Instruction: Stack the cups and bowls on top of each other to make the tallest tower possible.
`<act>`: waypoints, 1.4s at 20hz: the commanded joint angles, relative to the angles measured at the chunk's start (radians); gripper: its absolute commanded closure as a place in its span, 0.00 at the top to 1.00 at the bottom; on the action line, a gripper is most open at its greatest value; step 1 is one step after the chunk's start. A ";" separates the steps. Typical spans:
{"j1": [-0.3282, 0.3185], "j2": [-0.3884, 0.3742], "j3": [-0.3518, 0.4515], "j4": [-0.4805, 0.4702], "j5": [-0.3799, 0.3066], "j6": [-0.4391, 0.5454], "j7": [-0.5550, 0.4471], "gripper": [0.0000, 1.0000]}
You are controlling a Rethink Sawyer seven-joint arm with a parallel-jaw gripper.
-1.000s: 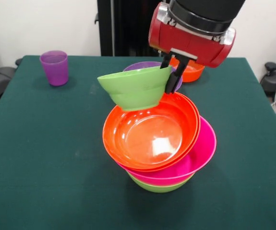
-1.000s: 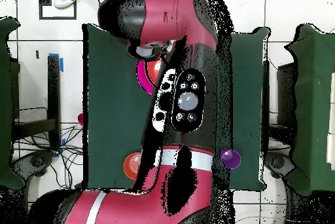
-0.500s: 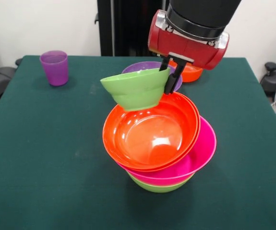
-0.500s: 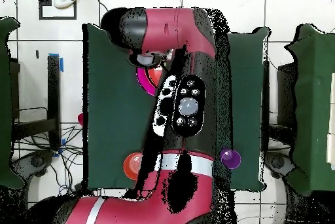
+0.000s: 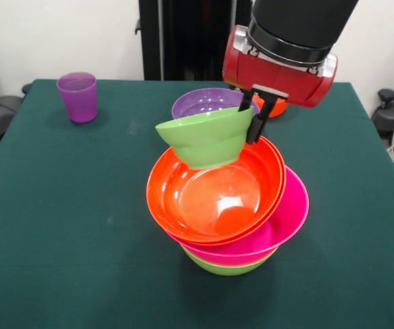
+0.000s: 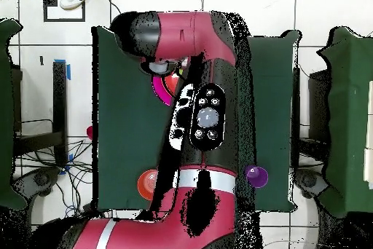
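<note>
A small lime green bowl is held aloft, tilted, by its rim, which is pinched between the black fingers of the gripper; the bowl hangs over the far part of the tower's top bowl, and whether its underside touches that bowl cannot be told. The tower is seen at the middle of the green table, toward its near edge: a lime green bowl lowest, a wide hot pink bowl nested above it and leaning to the right, and a wide orange bowl on top, tipped toward the camera. Just behind the tower a purple bowl is set on the table, and beside it, partly hidden behind the gripper's red housing, a smaller orange bowl is seen near the far edge. A translucent purple cup stands upright near the far left corner, well apart from the rest. In the overhead view most of the table is covered by the red and black arm.
</note>
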 commanded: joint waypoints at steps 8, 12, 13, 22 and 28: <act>-0.006 0.031 0.154 0.164 -0.056 -0.127 -0.216 0.00; -0.004 0.021 0.154 0.180 -0.068 -0.136 -0.219 0.00; -0.005 0.022 0.157 0.183 -0.070 -0.141 -0.220 0.00; -0.022 0.013 0.182 0.208 -0.069 -0.181 -0.218 1.00; -0.022 0.017 0.187 0.203 -0.077 -0.172 -0.226 1.00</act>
